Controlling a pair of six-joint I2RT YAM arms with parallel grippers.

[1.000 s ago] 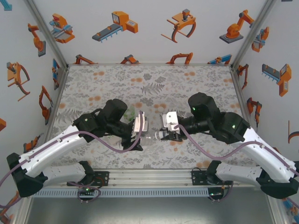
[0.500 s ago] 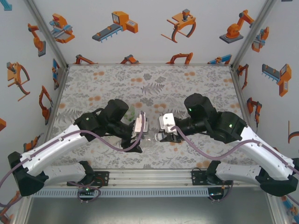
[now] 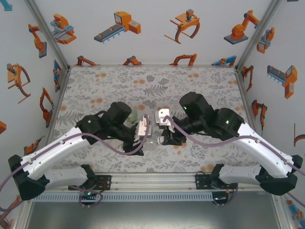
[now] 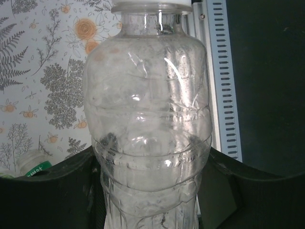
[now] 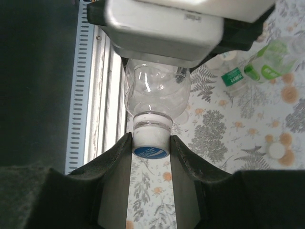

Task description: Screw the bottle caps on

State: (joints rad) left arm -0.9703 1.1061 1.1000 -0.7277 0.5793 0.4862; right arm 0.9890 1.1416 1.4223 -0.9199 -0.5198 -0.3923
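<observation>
A clear bottle (image 4: 147, 119) lies held in the air, and my left gripper (image 4: 150, 191) is shut on its body. The same bottle (image 5: 157, 90) points its neck at the right wrist camera. On that neck sits a white cap with a blue top (image 5: 151, 140), and my right gripper (image 5: 150, 148) is shut on the cap, one dark finger (image 5: 116, 176) on each side. In the top view the two grippers meet above the near middle of the table, left (image 3: 143, 136) and right (image 3: 165, 139), with the bottle (image 3: 153, 140) between them.
A whitish bottle with a green-and-white label (image 5: 233, 76) and a translucent green bottle (image 5: 269, 59) lie on the patterned table (image 3: 200, 86) behind the grippers. A small pale round thing (image 5: 276, 150) rests nearby. The table's metal rail (image 5: 93, 95) runs just beyond the held bottle.
The right arm has shifted left and its wrist has turned, with its jaws still on the cap. The left arm and the bottle have hardly moved.
</observation>
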